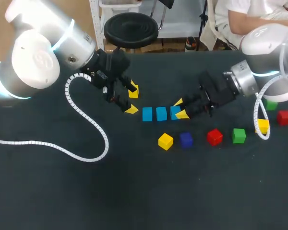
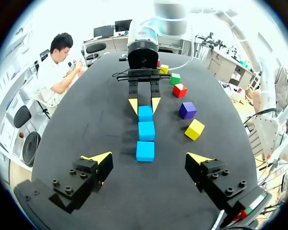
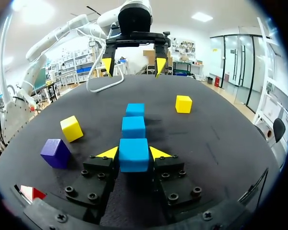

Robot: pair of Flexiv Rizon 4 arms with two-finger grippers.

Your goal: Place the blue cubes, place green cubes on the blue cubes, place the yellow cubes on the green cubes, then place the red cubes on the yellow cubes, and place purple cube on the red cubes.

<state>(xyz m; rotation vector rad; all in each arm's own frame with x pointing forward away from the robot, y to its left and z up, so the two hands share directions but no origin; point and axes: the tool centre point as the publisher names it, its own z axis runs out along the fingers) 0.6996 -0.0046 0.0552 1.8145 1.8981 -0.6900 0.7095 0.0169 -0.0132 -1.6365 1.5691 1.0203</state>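
Three blue cubes lie in a row on the black table [image 1: 62, 191]. My right gripper [image 1: 181, 109] [image 3: 133, 153] is shut on the end blue cube [image 1: 175, 112] [image 3: 133, 154], which stands a small gap away from the middle cube [image 1: 162, 113] [image 3: 133, 127]. The third blue cube [image 1: 147, 114] [image 2: 145, 151] is at the row's other end. My left gripper [image 1: 132, 99] [image 2: 149, 157] hovers open just beyond that end, holding nothing. A yellow cube [image 1: 165, 141], purple cube [image 1: 186, 139], red cube [image 1: 214, 137] and green cube [image 1: 238, 135] lie loose nearer the front.
Another yellow cube [image 1: 133, 92] [image 3: 184, 103] sits beside my left gripper's far finger. A yellow cube [image 1: 262, 126], a red cube [image 1: 284, 117] and a green cube [image 1: 270, 104] lie under my right arm's cable. The left arm's white cable [image 1: 86, 120] trails over the table.
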